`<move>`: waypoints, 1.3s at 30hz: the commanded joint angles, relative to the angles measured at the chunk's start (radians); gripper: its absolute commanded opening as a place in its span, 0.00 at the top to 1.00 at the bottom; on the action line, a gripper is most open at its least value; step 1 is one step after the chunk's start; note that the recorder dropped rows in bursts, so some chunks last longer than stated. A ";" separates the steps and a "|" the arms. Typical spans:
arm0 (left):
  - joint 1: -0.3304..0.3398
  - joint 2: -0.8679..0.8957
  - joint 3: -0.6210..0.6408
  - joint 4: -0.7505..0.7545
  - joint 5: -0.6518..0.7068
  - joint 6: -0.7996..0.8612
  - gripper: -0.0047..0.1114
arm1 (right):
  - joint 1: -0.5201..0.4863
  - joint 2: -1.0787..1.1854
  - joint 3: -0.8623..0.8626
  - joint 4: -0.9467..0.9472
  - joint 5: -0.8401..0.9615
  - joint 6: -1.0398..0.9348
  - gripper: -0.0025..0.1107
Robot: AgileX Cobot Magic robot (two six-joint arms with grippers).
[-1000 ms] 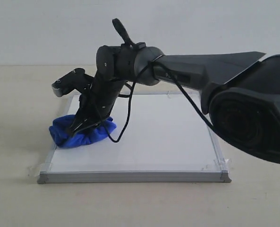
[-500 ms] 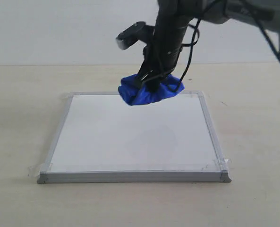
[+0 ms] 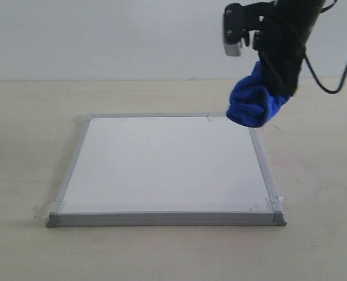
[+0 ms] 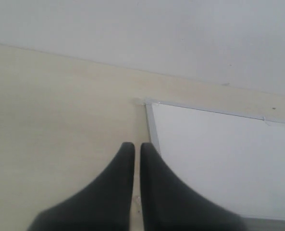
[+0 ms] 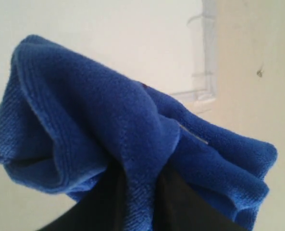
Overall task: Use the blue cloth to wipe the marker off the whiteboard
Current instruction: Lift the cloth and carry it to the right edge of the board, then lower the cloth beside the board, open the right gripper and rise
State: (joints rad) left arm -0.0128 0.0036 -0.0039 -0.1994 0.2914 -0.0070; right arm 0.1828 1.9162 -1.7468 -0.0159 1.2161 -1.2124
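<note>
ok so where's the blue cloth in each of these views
exterior view: the bright blue fluffy microfibre cloth hangs at upper right, overlapping the far right corner of the flat white board with silver-grey frame.
left wrist view: not in it.
right wrist view: the cloth fills the middle and lower part.
shared landmark: the board's frame shows in all three.

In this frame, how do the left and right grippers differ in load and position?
The left gripper is shut on nothing, while the right gripper is shut on the blue cloth. The left gripper is outside the exterior view, beside one corner of the whiteboard. The right gripper hangs in the air over the board's far right corner. Both have dark fingers, and neither touches the board.
</note>
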 commanded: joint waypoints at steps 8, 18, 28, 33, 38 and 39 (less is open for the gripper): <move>0.003 -0.004 0.004 0.004 0.002 -0.001 0.92 | -0.116 -0.049 0.333 -0.112 -0.308 -0.484 0.98; 0.003 -0.004 0.004 0.004 0.002 -0.001 0.92 | -0.113 0.033 0.380 -0.119 -0.445 -0.517 0.98; 0.003 -0.004 0.004 0.004 0.002 -0.001 0.92 | -0.113 0.058 0.389 -0.029 -0.443 -0.609 0.98; 0.003 -0.004 0.004 0.004 0.002 -0.001 0.92 | -0.113 0.083 0.389 0.006 -0.432 -0.698 0.98; 0.003 -0.004 0.004 0.004 0.002 -0.001 0.92 | -0.113 0.119 0.389 0.006 -0.444 -0.700 0.98; 0.003 -0.004 0.004 0.004 0.002 -0.001 0.92 | -0.113 0.119 0.389 0.006 -0.447 -0.700 0.98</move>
State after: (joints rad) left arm -0.0128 0.0036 -0.0039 -0.1994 0.2914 -0.0070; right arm 0.0722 2.0340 -1.3609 -0.0156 0.7689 -1.9018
